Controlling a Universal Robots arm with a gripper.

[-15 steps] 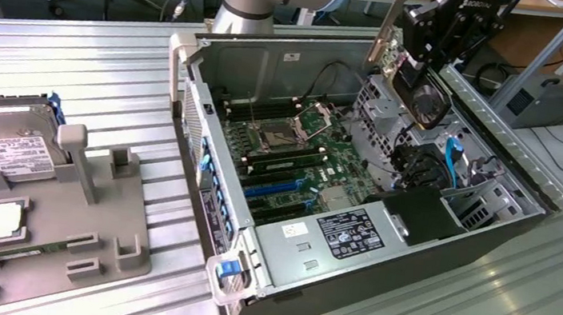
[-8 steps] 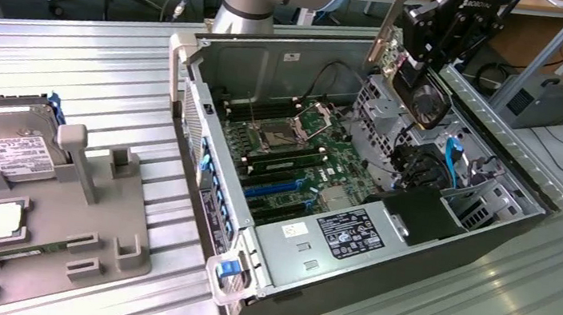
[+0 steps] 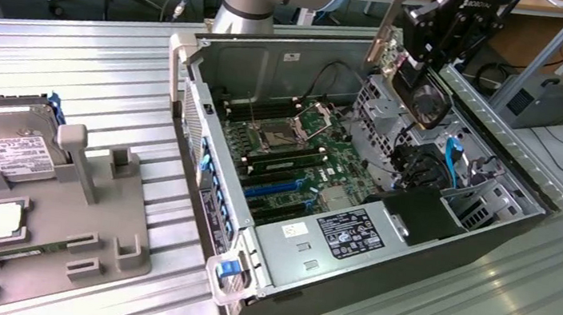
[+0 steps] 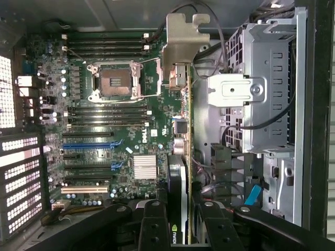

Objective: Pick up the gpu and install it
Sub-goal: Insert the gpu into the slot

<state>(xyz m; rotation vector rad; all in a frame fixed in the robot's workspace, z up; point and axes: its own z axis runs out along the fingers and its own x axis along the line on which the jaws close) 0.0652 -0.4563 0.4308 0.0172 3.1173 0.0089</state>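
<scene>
One gpu (image 4: 180,128) hangs clamped in the gripper (image 4: 181,214) above the open computer case (image 3: 382,299).

light: bright, even, overhead | glare: sheen on metal table (image 3: 79,52) slats | shadow: computer case (image 3: 261,62) interior dim

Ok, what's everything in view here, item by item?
gpu: one, dark, metal bracket, above the open case
computer case: one, black and silver, open, on the table
motherboard: one, green, inside the case
holder tray: one, grey, exterior view's left of the case
hard drive: one, silver, standing in the tray
processor chip: one, silver, in the tray
memory stick: one, green, in the tray
table: one, ribbed metal, under everything
arm: one, grey, beyond the case
gripper: one, black, shut on the gpu
</scene>
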